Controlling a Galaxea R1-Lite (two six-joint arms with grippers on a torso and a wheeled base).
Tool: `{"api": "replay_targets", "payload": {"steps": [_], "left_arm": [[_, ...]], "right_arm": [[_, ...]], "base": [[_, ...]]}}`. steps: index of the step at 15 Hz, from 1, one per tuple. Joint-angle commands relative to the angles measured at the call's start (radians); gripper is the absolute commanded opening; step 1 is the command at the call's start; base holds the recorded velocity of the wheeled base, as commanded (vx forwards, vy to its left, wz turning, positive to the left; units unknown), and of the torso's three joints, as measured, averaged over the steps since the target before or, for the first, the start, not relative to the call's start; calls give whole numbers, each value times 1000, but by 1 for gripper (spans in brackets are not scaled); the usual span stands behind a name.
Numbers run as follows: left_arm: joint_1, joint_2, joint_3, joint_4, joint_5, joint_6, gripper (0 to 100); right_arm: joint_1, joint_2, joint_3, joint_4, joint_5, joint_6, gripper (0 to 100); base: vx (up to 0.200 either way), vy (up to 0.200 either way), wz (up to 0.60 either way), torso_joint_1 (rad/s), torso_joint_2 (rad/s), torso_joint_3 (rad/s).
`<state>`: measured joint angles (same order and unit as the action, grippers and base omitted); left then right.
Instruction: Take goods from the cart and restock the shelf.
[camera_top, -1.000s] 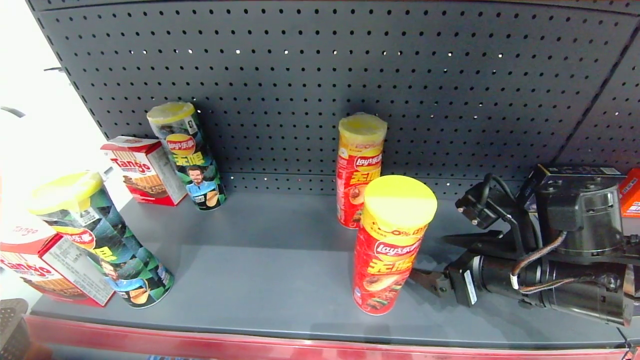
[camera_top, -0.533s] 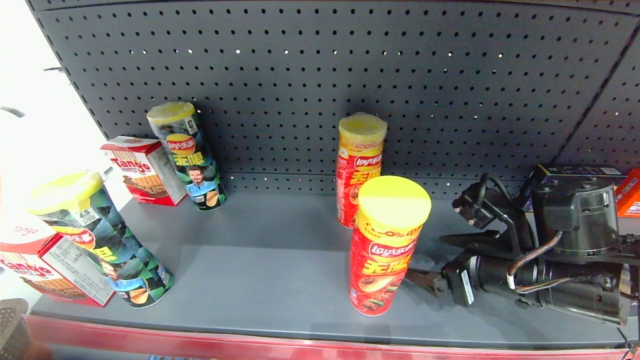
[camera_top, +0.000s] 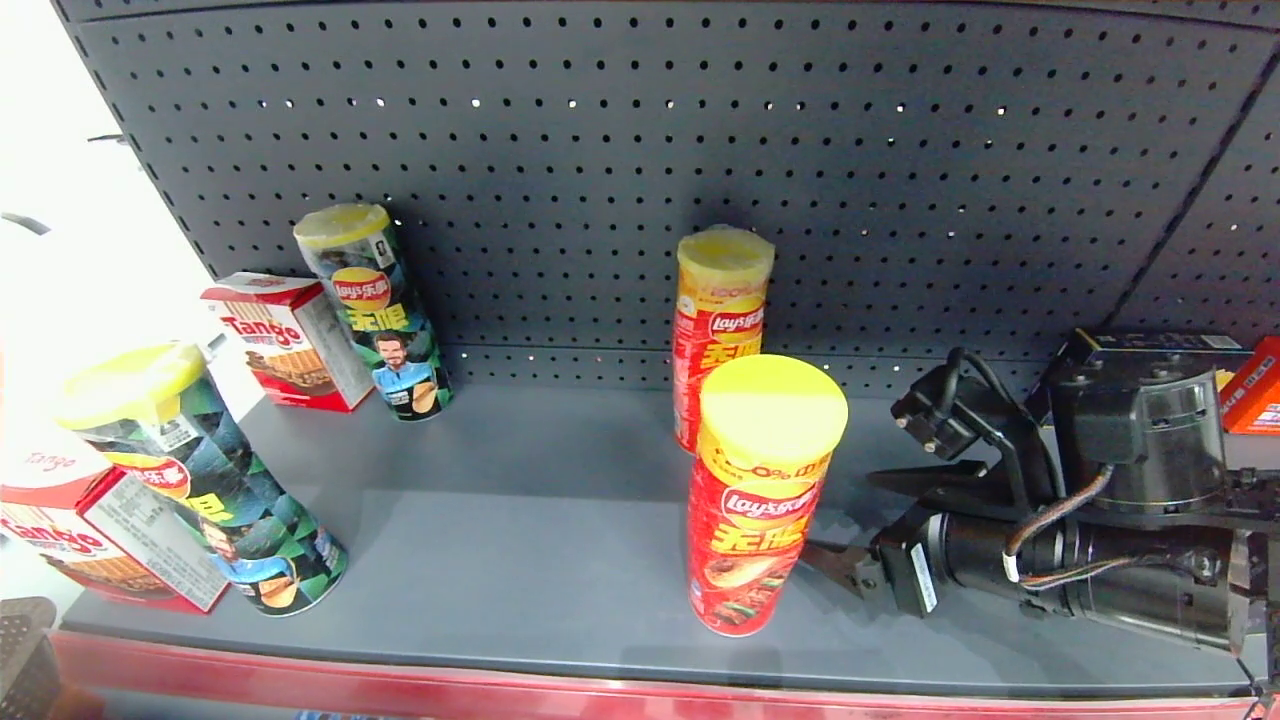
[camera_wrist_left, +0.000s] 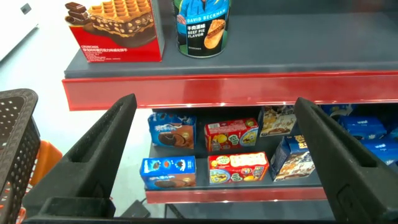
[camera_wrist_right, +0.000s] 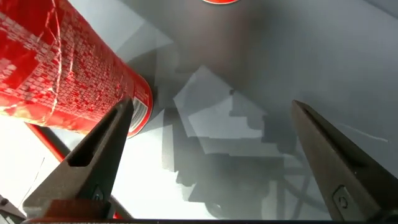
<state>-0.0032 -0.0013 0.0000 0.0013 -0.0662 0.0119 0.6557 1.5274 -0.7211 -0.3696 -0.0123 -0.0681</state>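
Right gripper (camera_top: 845, 515), jaws spread and empty, lies just right of upright red can (camera_top: 755, 500) on shelf (camera_top: 500, 520); left gripper (camera_wrist_left: 211, 155) below shelf, likewise spread.

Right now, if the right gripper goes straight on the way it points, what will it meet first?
Most likely the front red chip can, standing just ahead of the right gripper. Its jaws are open; whether the near one touches the can is unclear.

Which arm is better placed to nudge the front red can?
Right. The right pincer, open, hovers over the shelf beside the front red chip can; the left pincer hangs lower, facing the shelves beneath.
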Motion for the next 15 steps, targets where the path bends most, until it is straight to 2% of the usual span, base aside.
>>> {"api": "replay_targets", "payload": {"steps": [1, 9, 15], "left_arm": [[0, 1, 0, 0, 0, 0, 100], [0, 1, 0, 0, -1, 0, 100], [0, 1, 0, 0, 0, 0, 100]], "right_arm": [[10, 0, 0, 0, 0, -1, 100], [8, -70, 86, 0, -21, 4, 100], [36, -15, 15, 0, -21, 1, 100]], "base": [[0, 0, 0, 0, 0, 0], [0, 0, 0, 0, 0, 0], [0, 0, 0, 0, 0, 0]]}}
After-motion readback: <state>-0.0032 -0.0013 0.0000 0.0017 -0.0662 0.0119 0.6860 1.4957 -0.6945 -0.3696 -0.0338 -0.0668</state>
